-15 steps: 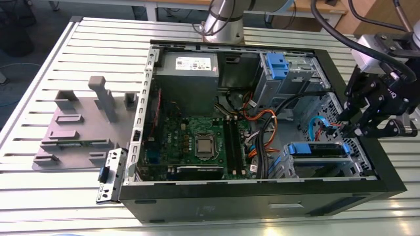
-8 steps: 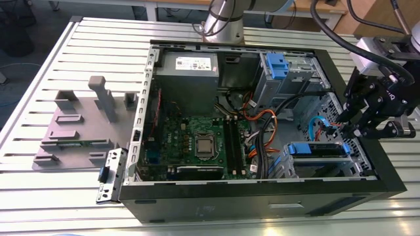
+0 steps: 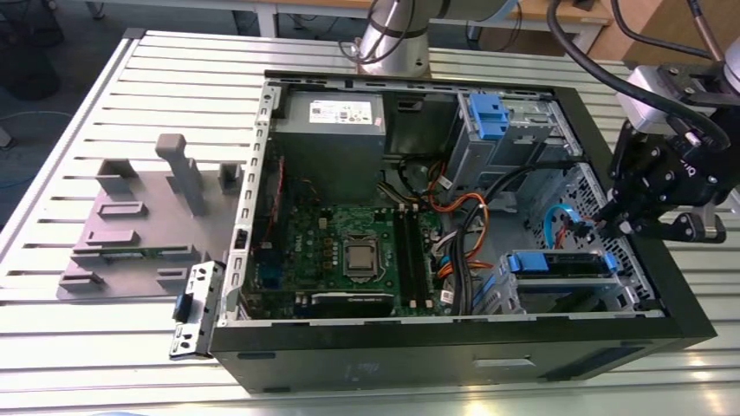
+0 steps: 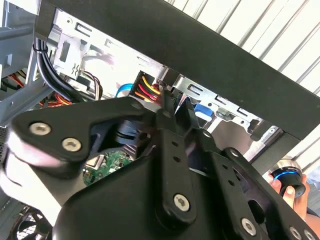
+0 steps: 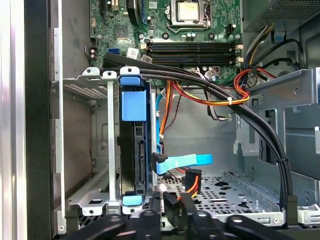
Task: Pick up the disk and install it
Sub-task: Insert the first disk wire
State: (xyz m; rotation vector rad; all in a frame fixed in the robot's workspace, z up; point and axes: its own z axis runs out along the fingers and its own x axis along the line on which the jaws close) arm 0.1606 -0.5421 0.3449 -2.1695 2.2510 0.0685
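The disk [image 3: 562,263] stands on edge in the drive cage at the front corner of the open computer case [image 3: 463,347], on the exterior view's right. In the first wrist view the disk [image 5: 134,150] is edge-on, a blue rail along it and its connector side facing the case interior. My gripper [image 3: 604,227] hangs just above that cage by the case's wall. Its black fingertips [image 5: 170,202] are a little apart in both wrist views, so the gripper [image 4: 167,107] looks slightly open with nothing in it. A blue data cable [image 5: 182,162] and a black power plug [image 5: 193,180] lie loose beside the disk.
Inside the case are a green motherboard [image 3: 353,251], a grey power-supply box [image 3: 329,121], a second drive bay with a blue latch [image 3: 486,113] and thick black cables [image 5: 240,110]. A grey fixture [image 3: 139,225] and a metal bracket [image 3: 194,308] lie on the slatted table. A person's hand [image 4: 285,192] shows beyond the case.
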